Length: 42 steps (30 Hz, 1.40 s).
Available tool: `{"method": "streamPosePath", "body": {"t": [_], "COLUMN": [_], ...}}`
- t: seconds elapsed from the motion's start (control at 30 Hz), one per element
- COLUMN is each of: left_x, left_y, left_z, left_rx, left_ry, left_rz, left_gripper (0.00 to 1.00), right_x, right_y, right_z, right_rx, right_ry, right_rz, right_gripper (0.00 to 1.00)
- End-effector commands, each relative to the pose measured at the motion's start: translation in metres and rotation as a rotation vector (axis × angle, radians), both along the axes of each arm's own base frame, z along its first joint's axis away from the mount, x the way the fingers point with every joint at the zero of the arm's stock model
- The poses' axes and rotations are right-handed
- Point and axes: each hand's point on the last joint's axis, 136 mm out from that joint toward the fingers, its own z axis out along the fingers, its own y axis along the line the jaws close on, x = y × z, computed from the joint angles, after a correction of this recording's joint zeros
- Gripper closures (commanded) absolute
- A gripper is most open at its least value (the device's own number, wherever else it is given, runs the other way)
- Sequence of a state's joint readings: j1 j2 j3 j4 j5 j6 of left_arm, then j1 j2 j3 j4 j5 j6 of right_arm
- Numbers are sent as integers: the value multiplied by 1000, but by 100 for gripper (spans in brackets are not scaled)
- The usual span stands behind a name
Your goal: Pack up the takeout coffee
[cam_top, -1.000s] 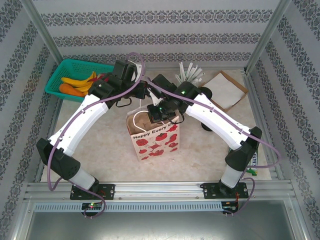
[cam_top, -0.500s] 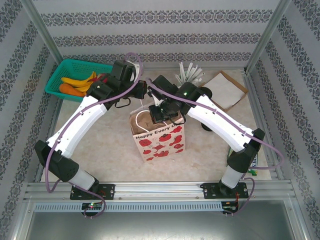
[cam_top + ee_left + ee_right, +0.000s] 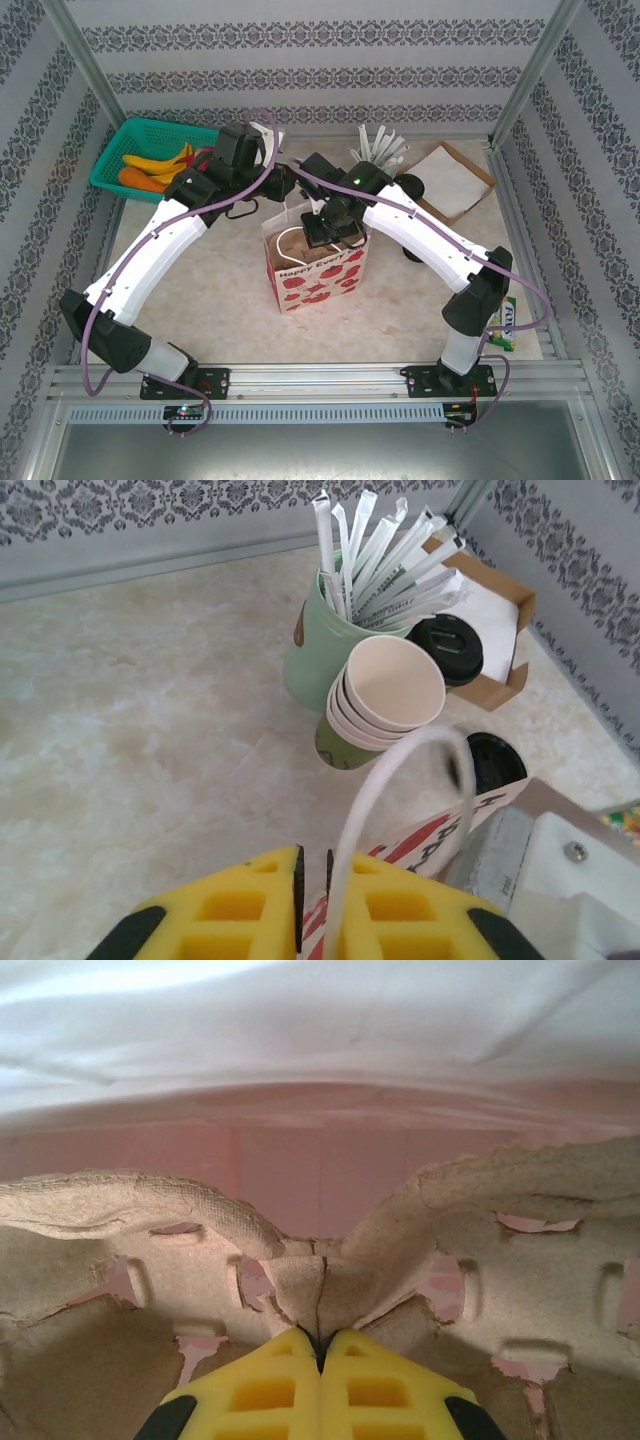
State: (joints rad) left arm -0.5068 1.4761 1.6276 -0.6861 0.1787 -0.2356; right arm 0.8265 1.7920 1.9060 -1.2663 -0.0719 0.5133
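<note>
A paper bag [image 3: 318, 278] with red prints stands at mid-table. My right gripper [image 3: 331, 234] reaches down into it. In the right wrist view it [image 3: 320, 1338] is shut on the middle ridge of a brown pulp cup carrier [image 3: 130, 1230] inside the pink-lit bag. My left gripper [image 3: 283, 189] sits at the bag's back-left rim. Its yellow jaws [image 3: 313, 856] stand a narrow gap apart. The bag's white handle loop [image 3: 372, 800] runs past the front of the right finger, not between the pads. The takeout coffee is hidden.
Beyond the bag stand a mint holder of wrapped straws [image 3: 312, 655], a nested stack of green cups [image 3: 385, 695], two black lids [image 3: 452, 648] [image 3: 495, 763] and a cardboard tray [image 3: 452, 180]. A green basket of fruit [image 3: 148, 155] sits back left.
My left jaws have parted slightly. The bag has shifted a little toward the back and my right gripper now sits lower in it with the carrier.
</note>
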Motion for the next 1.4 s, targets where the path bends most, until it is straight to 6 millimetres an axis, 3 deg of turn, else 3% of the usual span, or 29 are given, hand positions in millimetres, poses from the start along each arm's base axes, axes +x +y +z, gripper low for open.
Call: {"method": "streamPosePath", "body": {"t": [0.0, 0.07, 0.13, 0.23, 0.33, 0.43, 0.87, 1.1, 1.2, 1.3, 1.37], "left_x": [-10, -24, -42, -75, -107, -126, -113, -115, -115, -117, -124], "left_y": [17, 28, 40, 40, 27, 18, 1, -12, -13, -11, -12], "left_z": [20, 24, 28, 26, 16, 6, -29, -36, -38, -36, -33], "left_rx": [25, 17, 15, -10, -73, -115, -60, -49, -28, -24, -35], "left_ry": [-53, -75, -100, -97, -39, 19, 129, 141, 137, 112, 92], "left_rz": [8, 7, 5, -80, -218, -294, -337, -384, -392, -407, -440], "left_gripper": [64, 50, 42, 41, 40, 40, 39, 43, 54, 76, 85], "right_x": [-2, -1, 0, 1, 2, 2, 3, 4, 5, 5, 4], "right_y": [-2, -1, -1, -3, -2, -1, 0, 2, 3, 1, 2], "right_z": [1, 5, 7, 8, 9, 8, 14, 19, 20, 19, 19], "right_rx": [11, 33, 47, 57, 63, 64, 83, 101, 110, 105, 124], "right_ry": [11, 8, 1, -3, -2, -1, -13, -24, -28, -23, -1], "right_rz": [-4, -5, -8, -13, -13, -10, -19, -23, -27, -36, -52], "right_gripper": [100, 100, 100, 100, 100, 100, 100, 100, 100, 100, 100]}}
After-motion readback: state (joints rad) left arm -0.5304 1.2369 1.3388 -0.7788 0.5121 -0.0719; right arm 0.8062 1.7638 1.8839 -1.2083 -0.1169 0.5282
